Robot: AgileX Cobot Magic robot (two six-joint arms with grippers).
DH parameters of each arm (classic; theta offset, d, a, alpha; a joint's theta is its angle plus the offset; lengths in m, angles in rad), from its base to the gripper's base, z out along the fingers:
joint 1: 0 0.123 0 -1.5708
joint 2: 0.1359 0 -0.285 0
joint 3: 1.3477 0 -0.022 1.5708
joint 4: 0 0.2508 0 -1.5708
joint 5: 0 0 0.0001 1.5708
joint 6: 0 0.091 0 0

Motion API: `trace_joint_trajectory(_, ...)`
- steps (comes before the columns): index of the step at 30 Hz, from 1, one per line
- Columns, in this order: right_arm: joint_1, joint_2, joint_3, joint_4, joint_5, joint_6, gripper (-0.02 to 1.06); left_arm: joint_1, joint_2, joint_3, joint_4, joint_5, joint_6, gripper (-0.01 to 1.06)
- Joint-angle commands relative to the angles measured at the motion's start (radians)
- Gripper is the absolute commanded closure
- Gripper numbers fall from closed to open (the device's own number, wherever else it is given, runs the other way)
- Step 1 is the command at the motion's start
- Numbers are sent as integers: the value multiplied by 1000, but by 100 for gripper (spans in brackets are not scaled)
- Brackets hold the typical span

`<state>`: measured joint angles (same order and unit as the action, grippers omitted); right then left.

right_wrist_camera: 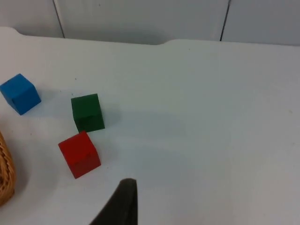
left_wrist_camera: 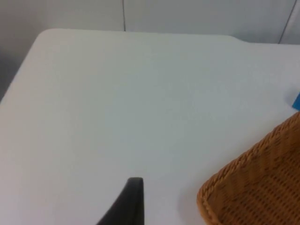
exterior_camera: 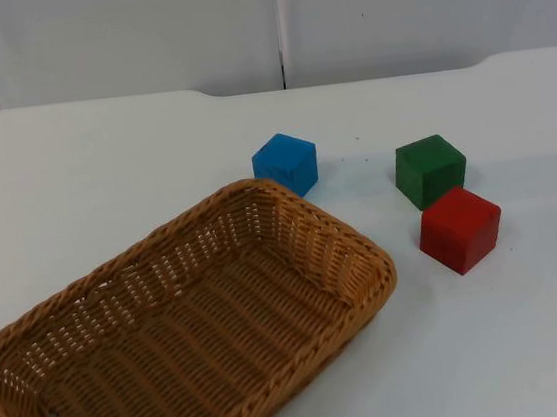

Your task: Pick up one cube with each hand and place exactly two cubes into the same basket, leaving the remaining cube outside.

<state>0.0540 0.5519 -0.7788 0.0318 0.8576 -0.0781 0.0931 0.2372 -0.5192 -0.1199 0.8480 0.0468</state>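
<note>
**All three cubes on table, basket empty**

Basket [exterior_camera: 188, 340] sits front-left on the white table [exterior_camera: 74, 181], angled, nothing inside. Blue cube [exterior_camera: 285, 162] is just beside its far corner, not clearly touching. Green cube [exterior_camera: 430, 170] is well right of blue; red cube [exterior_camera: 460, 229] is just in front of green, close or touching at a corner.

Left gripper [left_wrist_camera: 129, 201] hangs over bare table beside the basket's corner. Right gripper [right_wrist_camera: 123, 201] hangs over bare table near red cube. Finger state: can't tell for either, one fingertip visible each.
</note>
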Motion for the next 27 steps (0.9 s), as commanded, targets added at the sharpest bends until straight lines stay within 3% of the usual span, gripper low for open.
trace_joint_trajectory(1,-6,17,-10,3,-44,0,-1,-2,37,-6,-44,-60,-3,0)
trace_joint_trajectory(14,-6,94,-10,3,-114,0,-1,-2,239,-6,-111,-184,39,0)
trace_joint_trajectory(27,-6,222,-10,3,-116,-2,-1,-2,426,-157,-115,-198,78,0)
